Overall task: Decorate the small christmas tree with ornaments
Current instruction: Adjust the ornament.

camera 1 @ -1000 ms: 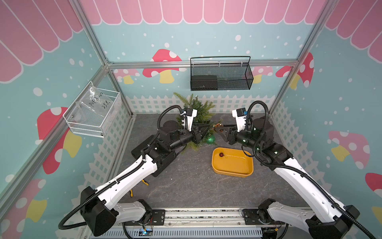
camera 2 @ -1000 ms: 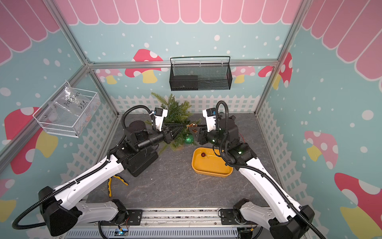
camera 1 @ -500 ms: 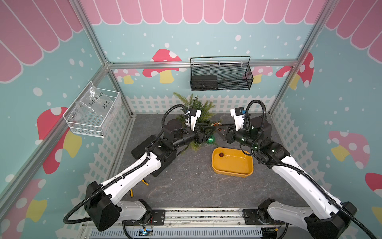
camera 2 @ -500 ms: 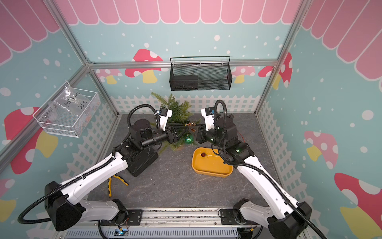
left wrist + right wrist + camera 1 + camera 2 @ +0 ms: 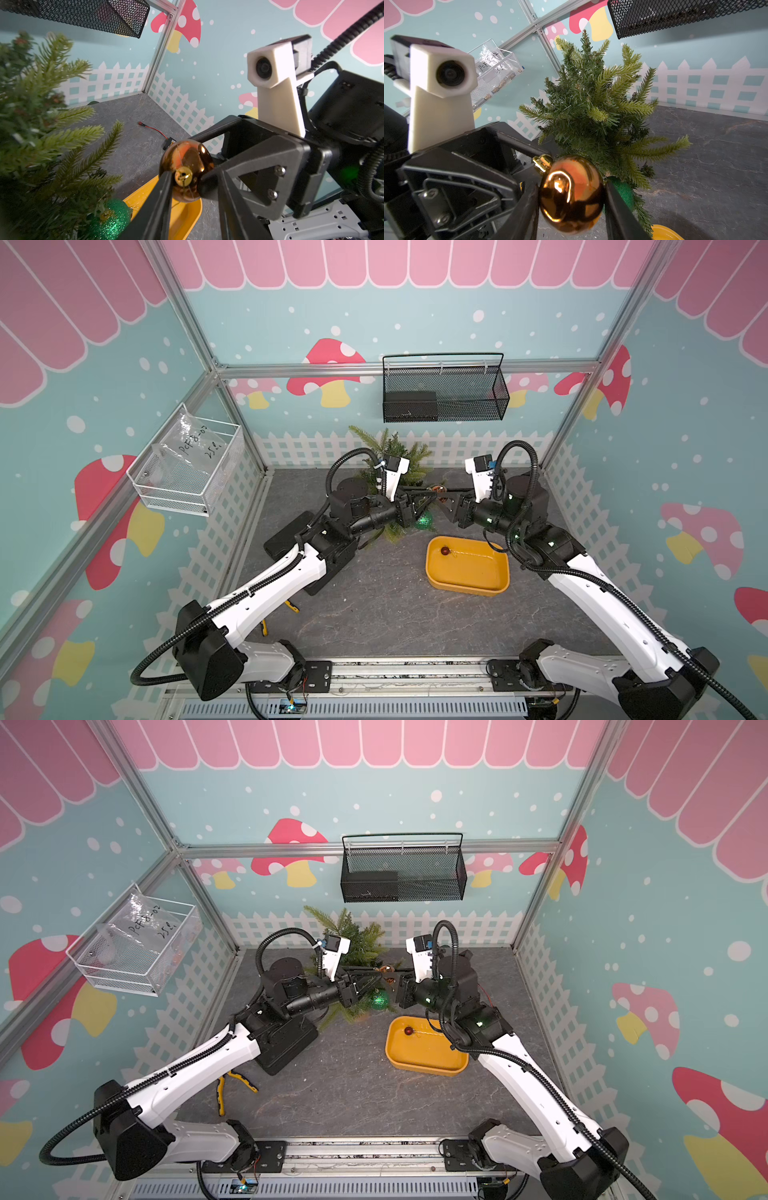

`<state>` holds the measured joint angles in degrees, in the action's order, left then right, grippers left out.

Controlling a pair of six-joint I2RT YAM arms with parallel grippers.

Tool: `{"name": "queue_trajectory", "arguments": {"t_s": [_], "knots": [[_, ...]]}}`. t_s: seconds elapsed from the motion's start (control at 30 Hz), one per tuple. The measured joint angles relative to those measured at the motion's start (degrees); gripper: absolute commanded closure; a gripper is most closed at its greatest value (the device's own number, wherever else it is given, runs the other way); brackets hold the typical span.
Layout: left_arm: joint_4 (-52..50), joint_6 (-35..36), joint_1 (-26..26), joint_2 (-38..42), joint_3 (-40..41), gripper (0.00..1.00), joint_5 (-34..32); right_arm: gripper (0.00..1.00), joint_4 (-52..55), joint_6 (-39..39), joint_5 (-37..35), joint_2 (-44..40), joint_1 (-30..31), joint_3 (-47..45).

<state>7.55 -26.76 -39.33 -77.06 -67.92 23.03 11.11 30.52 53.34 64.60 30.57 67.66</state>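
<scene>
**Orange-gold ball held between both arms, just in front of the small christmas tree.**

The right fingers [image 5: 618, 214] are clenched on the orange-gold ball [image 5: 571, 195], one on each side of it, holding it up off the counter [image 5: 395, 614] at the lower centre of the right wrist view. The left fingers [image 5: 158, 207] stand slightly apart around the ball's gold cap [image 5: 182, 176]; whether they grip it cannot be told. The small christmas tree [image 5: 390, 448] stands upright at the back middle in both top views, against the white fence. A glittery green ball [image 5: 423, 519] hangs on a low front branch, just below the meeting fingers. The small red ball [image 5: 445, 550] lies in the upper left corner of the yellow tray [image 5: 467, 585], which sits on the counter right of centre, near the tree.
</scene>
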Motion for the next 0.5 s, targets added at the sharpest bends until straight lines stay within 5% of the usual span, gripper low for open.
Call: {"name": "queue_trajectory", "arguments": {"t_s": [0.3, 0.5], "knots": [[0.0, 0.04, 0.09, 0.0, 0.0, 0.94, -0.46, 0.62, -0.09, -0.02, -0.83, -0.68, -0.22, 0.0], [-0.81, 0.52, 0.0, 0.28, 0.0, 1.0, -0.72, 0.62, -0.04, -0.04, -1.05, -0.68, -0.2, 0.0]]}}
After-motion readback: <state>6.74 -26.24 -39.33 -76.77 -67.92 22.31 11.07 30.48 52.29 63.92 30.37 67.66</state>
